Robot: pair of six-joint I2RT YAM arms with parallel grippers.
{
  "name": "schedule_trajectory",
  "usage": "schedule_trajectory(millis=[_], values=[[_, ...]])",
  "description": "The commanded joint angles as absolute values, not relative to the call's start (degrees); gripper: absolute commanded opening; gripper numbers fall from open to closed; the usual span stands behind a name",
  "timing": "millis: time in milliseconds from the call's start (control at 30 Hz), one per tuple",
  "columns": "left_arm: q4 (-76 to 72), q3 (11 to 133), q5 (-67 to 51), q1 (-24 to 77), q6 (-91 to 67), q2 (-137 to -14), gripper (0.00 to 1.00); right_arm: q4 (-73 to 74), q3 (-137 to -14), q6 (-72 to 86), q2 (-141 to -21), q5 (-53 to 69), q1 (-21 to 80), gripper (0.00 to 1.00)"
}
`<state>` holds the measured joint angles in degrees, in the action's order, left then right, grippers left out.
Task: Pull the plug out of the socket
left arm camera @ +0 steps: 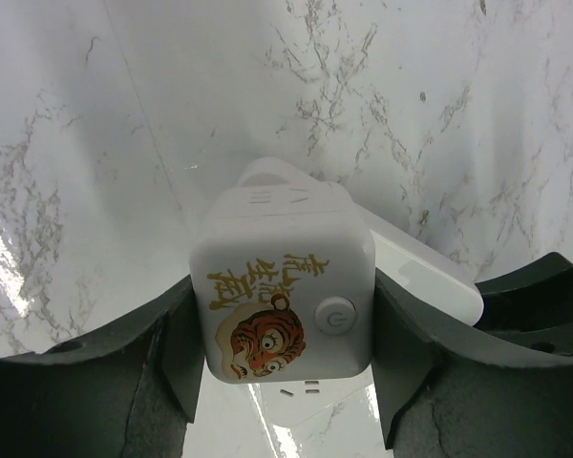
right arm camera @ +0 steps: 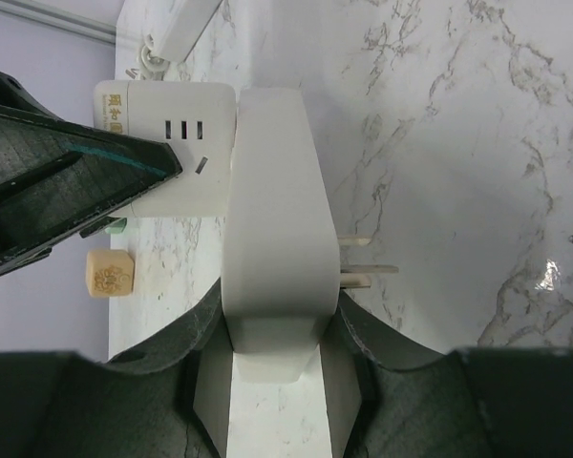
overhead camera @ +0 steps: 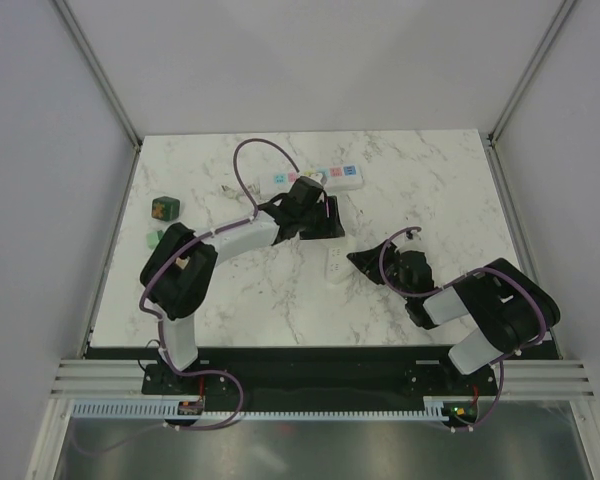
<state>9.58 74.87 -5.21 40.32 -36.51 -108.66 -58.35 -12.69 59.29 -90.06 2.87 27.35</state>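
Observation:
A dark green cube lies on the marble table at the far left, apart from the socket. The socket (overhead camera: 325,175), a white power strip with pastel outlets, lies at the back centre and shows again at the top of the right wrist view (right arm camera: 181,29). My left gripper (left arm camera: 285,320) is shut on a white cube (left arm camera: 282,277) with a tiger picture. That cube (right arm camera: 162,105) sits against one face of the plug, a plain white rectangular block (right arm camera: 277,191). My right gripper (right arm camera: 279,315) is shut on the block's near end; the block's prongs stick out on its other face.
A small bright-green block (overhead camera: 152,240) lies near the dark green cube at the left edge. A tan cube face (right arm camera: 108,277) shows beyond the left gripper. In the top view the left gripper (overhead camera: 320,218) and right gripper (overhead camera: 370,262) meet mid-table at the white block (overhead camera: 337,265). Grey walls enclose the table.

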Motion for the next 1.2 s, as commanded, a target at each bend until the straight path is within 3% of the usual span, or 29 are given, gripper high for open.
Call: schedule_trajectory(millis=[0,200,433,700,933,1167], values=[[16.1,75.9,-3.4,41.9,-31.8,-105.6,0.02,-47.1,-11.1,51.7,-92.6,-0.6,27.4,0.00],[-3.6,64.5,-22.8,36.0,-46.2,-103.4,0.02,-47.2,-11.0,51.8,-92.6,-0.6,27.4,0.00],[17.2,75.1,-5.2,39.9,-33.9,-103.9,0.02,-47.3,-10.9,51.9,-92.6,-0.6,27.4,0.00],[2.4,65.4,-22.3,35.2,-44.1,-101.9,0.02,-47.2,-10.9,51.7,-92.6,-0.6,27.4,0.00],[25.9,78.7,4.4,41.3,-30.6,-104.1,0.02,-47.2,-10.9,51.6,-92.5,-0.6,27.4,0.00],[8.6,65.9,-14.9,35.4,-36.9,-97.9,0.02,-47.1,-11.0,51.7,-92.5,-0.6,27.4,0.00]])
